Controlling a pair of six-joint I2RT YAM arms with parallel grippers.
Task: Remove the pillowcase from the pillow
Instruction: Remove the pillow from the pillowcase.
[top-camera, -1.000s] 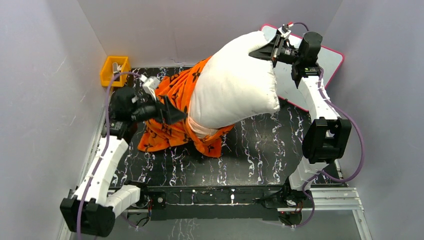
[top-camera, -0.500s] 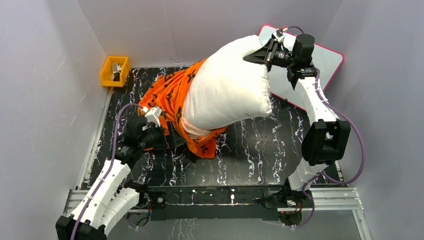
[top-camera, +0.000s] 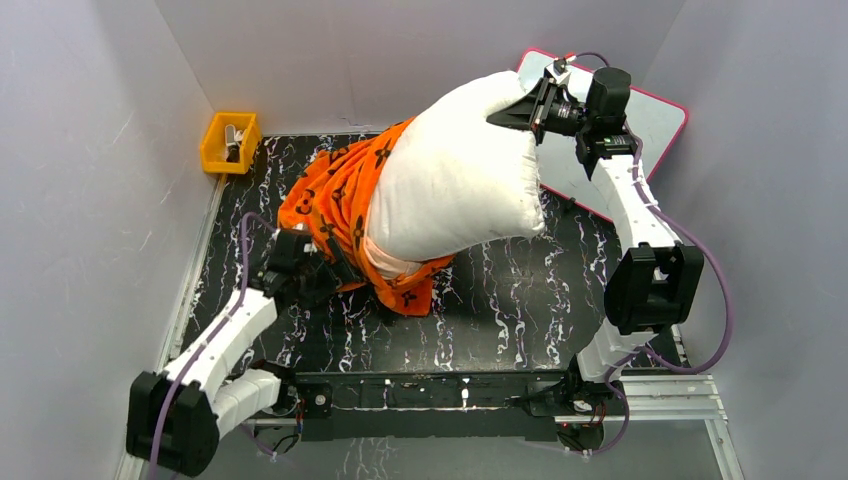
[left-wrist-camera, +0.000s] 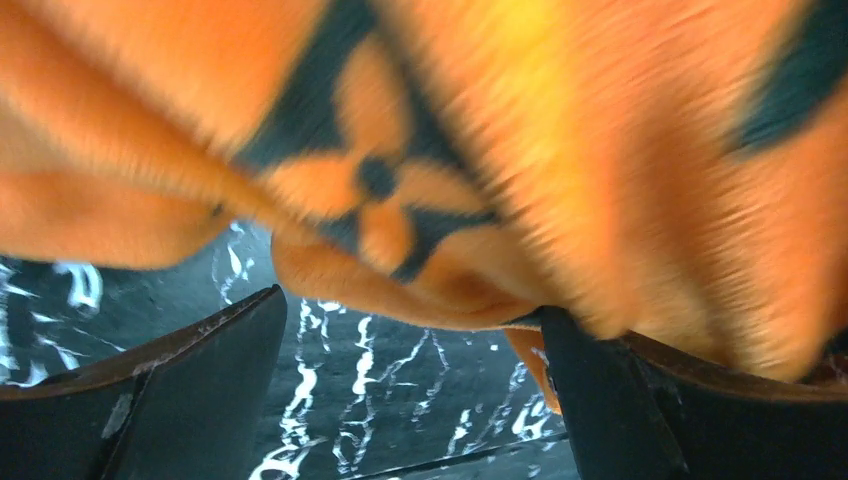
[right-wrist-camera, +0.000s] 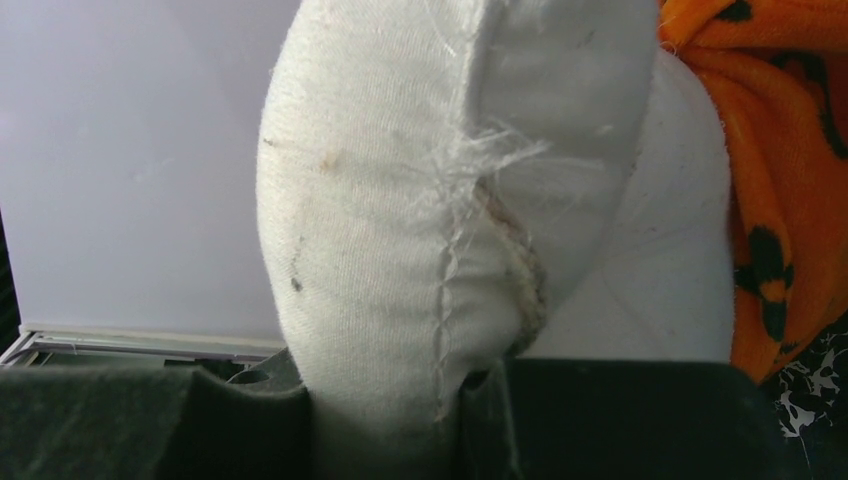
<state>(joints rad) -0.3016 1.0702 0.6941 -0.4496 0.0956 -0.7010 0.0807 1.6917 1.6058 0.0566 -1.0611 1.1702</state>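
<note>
The white pillow (top-camera: 460, 170) hangs tilted above the table, its upper right corner pinched in my shut right gripper (top-camera: 522, 108). In the right wrist view the pillow's seamed corner (right-wrist-camera: 400, 200) sits between the fingers of the right gripper (right-wrist-camera: 385, 420). The orange pillowcase (top-camera: 340, 200) with black motifs covers the pillow's lower left end and droops onto the table. My left gripper (top-camera: 335, 272) is low at the pillowcase's near left edge. In the left wrist view the left gripper (left-wrist-camera: 410, 400) is open, and the pillowcase (left-wrist-camera: 500, 150) hangs just above it and brushes the right finger (left-wrist-camera: 620, 400).
The black marbled table (top-camera: 500, 300) lies under everything. A pink-framed whiteboard (top-camera: 655, 115) lies at the far right, behind the right gripper. A yellow bin (top-camera: 228, 142) stands at the far left corner. Grey walls close in on three sides.
My left arm has pulled back towards the near edge, to the pillowcase's lower edge. The fabric spread at the near left has bunched up against the pillow. The right gripper and pillow shifted slightly left.
</note>
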